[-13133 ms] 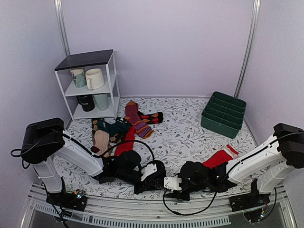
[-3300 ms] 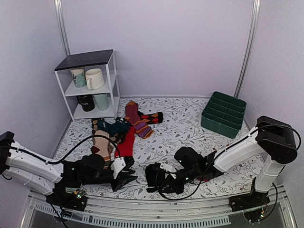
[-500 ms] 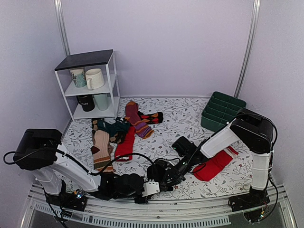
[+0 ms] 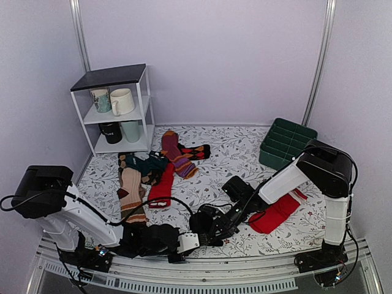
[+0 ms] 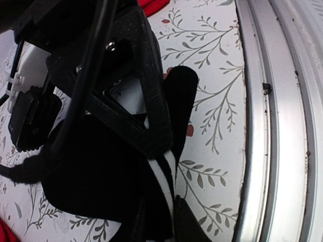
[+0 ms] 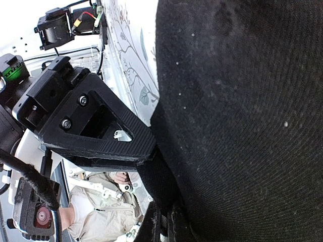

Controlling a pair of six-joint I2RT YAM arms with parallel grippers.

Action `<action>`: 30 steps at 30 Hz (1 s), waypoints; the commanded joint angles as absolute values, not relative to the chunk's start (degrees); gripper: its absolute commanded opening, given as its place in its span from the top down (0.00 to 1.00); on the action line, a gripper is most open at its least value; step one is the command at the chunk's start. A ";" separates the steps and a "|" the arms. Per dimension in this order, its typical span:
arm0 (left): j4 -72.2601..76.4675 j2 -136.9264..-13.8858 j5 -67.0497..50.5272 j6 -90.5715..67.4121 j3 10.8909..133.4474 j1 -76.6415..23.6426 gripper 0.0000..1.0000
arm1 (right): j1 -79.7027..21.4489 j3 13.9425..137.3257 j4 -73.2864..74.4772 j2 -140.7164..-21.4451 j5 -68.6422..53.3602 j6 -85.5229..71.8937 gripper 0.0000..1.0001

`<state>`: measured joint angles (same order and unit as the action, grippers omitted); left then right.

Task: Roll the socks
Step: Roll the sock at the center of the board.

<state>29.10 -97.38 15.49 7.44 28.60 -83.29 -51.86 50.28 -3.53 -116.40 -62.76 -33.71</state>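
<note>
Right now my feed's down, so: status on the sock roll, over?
Left gripper jaws closing on striped cuff. Right gripper shut on black socks, close by the rail. Red sock lies apart.

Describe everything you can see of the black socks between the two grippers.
The socks are a bunched black bundle of soft knit fabric, lying on the floral tablecloth close to the metal front rail. Thin white stripes cross the cuff, which sits between the left gripper's closing fingers. The right gripper nips a fold of the same fabric, which fills most of its wrist view. How far they are rolled cannot be told.
</note>
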 commanded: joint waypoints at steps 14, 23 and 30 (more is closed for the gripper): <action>19.41 -99.42 5.47 4.45 30.82 -79.70 1.00 | -51.29 44.96 1.49 -120.64 -52.74 -36.15 0.98; 9.09 -100.70 -19.85 -6.63 33.56 -70.62 1.00 | -51.29 46.17 -3.74 -112.41 -43.62 -29.75 0.83; 5.78 -106.96 -27.36 -10.78 36.50 -66.27 1.00 | -51.24 43.21 -15.49 -103.47 -36.80 -21.62 0.77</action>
<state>18.46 -101.01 -20.29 -6.87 37.04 -67.44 -51.70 46.28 -9.30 -108.44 -48.03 -27.86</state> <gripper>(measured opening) 0.024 0.216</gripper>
